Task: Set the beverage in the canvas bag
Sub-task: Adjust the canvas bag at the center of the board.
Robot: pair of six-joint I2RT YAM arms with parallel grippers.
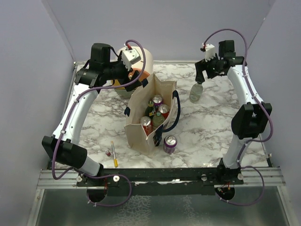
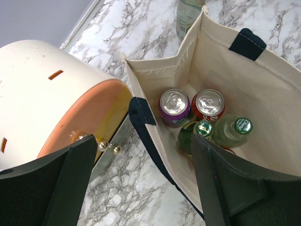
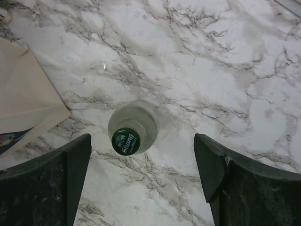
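A purple can (image 1: 170, 143) stands on the desk (image 1: 211, 132) just before the canvas bag (image 1: 141, 125), upright mid-desk, mouth open, beige with navy handles (image 2: 248, 43), cans (image 2: 174, 102) and green-capped bottles (image 2: 237, 129) inside. The left tool (image 2: 144, 141), jaws wide and empty, hangs over its far-left rim beside a cream drawer box (image 2: 56, 89). Far right, a clear bottle (image 3: 133, 127) stands on open marble between the spread, untouching fingers of the right tool (image 3: 142, 141)

Left end effector (image 2: 143, 146) open wide, right end effector (image 3: 142, 141) open wide
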